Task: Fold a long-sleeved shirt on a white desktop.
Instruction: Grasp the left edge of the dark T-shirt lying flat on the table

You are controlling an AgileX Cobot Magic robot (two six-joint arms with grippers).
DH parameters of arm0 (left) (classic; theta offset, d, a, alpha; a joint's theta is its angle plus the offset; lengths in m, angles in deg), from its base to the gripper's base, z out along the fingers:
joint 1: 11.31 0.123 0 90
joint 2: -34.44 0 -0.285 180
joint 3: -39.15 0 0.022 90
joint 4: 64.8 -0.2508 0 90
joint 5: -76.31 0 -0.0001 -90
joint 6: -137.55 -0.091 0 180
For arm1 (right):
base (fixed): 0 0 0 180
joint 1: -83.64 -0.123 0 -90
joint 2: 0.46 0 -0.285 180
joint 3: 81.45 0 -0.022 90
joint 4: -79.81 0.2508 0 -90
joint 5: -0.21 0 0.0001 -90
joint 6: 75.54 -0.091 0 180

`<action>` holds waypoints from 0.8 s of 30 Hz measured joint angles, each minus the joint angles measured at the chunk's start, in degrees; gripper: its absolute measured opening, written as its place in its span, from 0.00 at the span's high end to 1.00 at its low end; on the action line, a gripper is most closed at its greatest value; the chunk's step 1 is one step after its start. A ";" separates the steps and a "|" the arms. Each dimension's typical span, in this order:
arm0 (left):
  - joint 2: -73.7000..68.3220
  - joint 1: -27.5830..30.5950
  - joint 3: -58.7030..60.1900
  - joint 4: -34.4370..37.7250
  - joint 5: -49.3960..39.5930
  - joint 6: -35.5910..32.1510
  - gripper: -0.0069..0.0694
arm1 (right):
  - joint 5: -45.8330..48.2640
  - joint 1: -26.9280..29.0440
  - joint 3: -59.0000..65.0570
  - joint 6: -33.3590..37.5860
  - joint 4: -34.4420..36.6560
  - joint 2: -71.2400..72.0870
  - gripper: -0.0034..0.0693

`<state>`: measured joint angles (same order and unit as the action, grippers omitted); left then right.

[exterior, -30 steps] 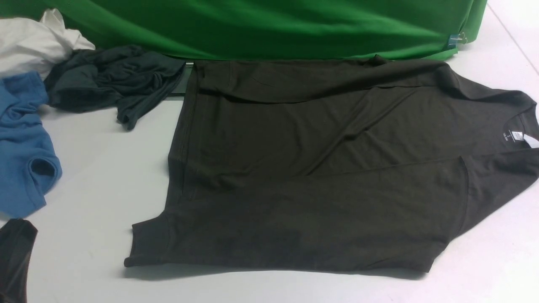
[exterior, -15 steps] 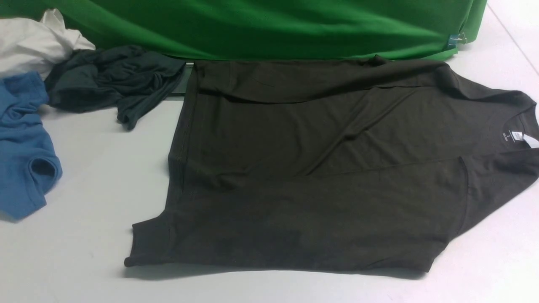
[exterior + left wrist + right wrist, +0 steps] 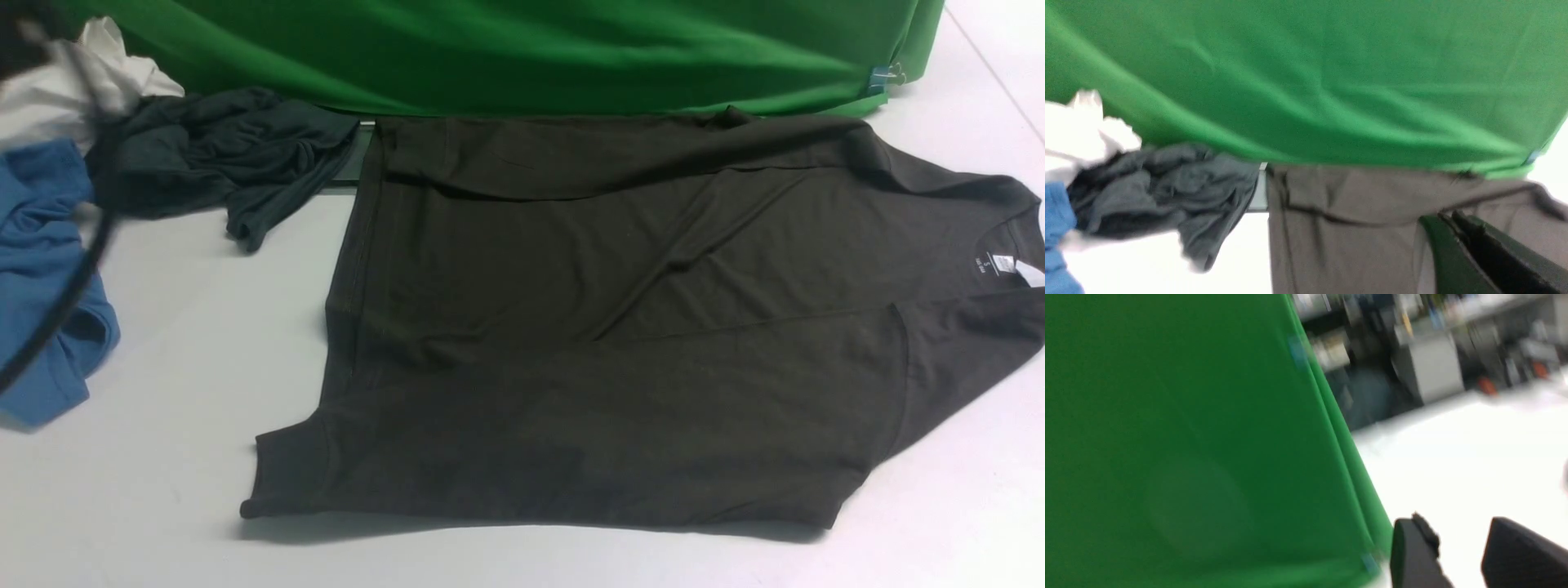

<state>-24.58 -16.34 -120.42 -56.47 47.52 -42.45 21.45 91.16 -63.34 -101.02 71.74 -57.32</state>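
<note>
The long-sleeved shirt lies flat across the white desktop, its hem to the left and its round neck with the small white label at the right edge. Both sleeves are folded in over the body. In the left wrist view my left gripper hangs above the shirt, jaws pressed together with nothing between them. In the right wrist view my right gripper is open over bare white desktop. In the front view neither gripper shows clearly, only a dark blurred cable at the left edge.
A green cloth backdrop closes off the far side, with a blue clip at its right end. At the far left lie a dark teal-grey garment, a blue shirt and a white cloth. The grey cable slot peeks out beside the shirt's hem.
A dark part of the left arm left the lower left corner, and a blurred cable now sweeps across the left edge higher up. The shirt has not moved.
</note>
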 joint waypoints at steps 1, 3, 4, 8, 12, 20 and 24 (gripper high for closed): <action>-0.68 0.00 -0.06 -0.03 -0.37 0.00 0.88 | 0.53 -0.23 0.07 0.27 0.00 -0.24 0.62; -4.81 0.00 -0.32 -0.16 -5.81 0.00 0.88 | 2.13 -2.22 0.84 1.46 0.00 -0.92 0.62; -7.02 0.00 -0.39 0.03 -8.75 0.00 0.88 | 2.33 -3.28 1.23 2.24 0.00 -0.97 0.62; -13.43 0.00 -0.39 0.29 -18.57 0.00 0.88 | 4.67 -7.47 2.47 3.57 0.72 -1.44 0.62; -21.46 0.00 -0.39 -0.15 -25.24 -0.78 0.88 | 9.53 -13.12 3.62 5.49 4.48 -2.99 0.62; -34.85 0.00 -0.49 -1.00 -26.34 2.31 0.76 | 18.85 -26.84 3.61 20.36 10.51 -11.81 0.62; -40.19 0.00 -0.49 -1.00 -23.40 3.18 0.60 | 20.19 -32.64 3.61 22.71 10.87 -15.79 0.62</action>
<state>-64.77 -16.34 -120.91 -57.47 24.12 -39.27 41.64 58.52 -59.73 -78.31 82.61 -73.11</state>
